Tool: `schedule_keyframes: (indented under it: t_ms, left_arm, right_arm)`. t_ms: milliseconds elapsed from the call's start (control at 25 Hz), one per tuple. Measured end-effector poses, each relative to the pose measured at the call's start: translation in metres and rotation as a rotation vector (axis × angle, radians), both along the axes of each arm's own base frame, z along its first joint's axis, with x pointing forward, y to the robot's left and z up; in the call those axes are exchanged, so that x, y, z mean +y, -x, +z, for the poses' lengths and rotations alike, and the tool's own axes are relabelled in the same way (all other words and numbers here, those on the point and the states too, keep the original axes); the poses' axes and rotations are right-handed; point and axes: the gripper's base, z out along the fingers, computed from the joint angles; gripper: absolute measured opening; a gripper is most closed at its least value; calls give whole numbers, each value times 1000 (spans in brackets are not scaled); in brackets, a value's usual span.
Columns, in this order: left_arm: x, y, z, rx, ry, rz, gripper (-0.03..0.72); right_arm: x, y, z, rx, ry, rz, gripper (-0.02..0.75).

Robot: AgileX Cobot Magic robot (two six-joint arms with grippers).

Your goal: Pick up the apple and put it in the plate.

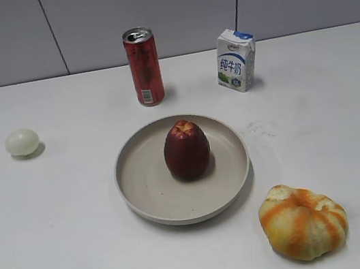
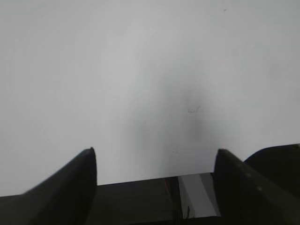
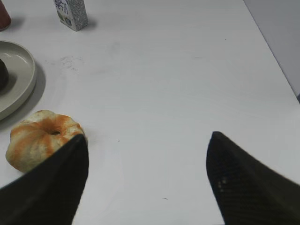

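Note:
The dark maroon apple [image 1: 186, 149] stands upright in the middle of the beige plate [image 1: 140, 182] at the table's centre. In the right wrist view only the plate's rim [image 3: 21, 79] and a dark sliver of the apple [image 3: 2, 74] show at the left edge. No arm or gripper shows in the exterior view. My left gripper [image 2: 154, 152] is open and empty over bare white table. My right gripper [image 3: 147, 138] is open and empty over bare table, to the right of the plate.
A red can [image 1: 144, 66] and a milk carton [image 1: 235, 59] stand behind the plate. A pale egg-like ball [image 1: 22, 142] lies at the left. An orange-and-yellow striped bread roll lies at the front right, beside my right gripper's left finger [image 3: 42, 138].

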Motion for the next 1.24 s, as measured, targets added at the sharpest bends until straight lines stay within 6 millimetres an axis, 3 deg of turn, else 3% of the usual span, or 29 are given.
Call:
schedule_keyframes:
  t_ms: [200, 520, 1000, 1240]
  left_arm:
    - [3, 37, -15, -109, 8, 1, 588]
    - [7, 73, -7, -416, 35, 8, 580]
    - [10, 106, -4, -648, 56, 9, 578]
    - [10, 109, -4, -663, 60, 8, 578]
  right_arm:
    - [0, 0, 0, 0, 0, 0, 589]
    - [0, 0, 0, 0, 0, 0, 589]
    - [0, 0, 0, 0, 0, 0, 589]
    - [0, 0, 0, 0, 0, 0, 589]
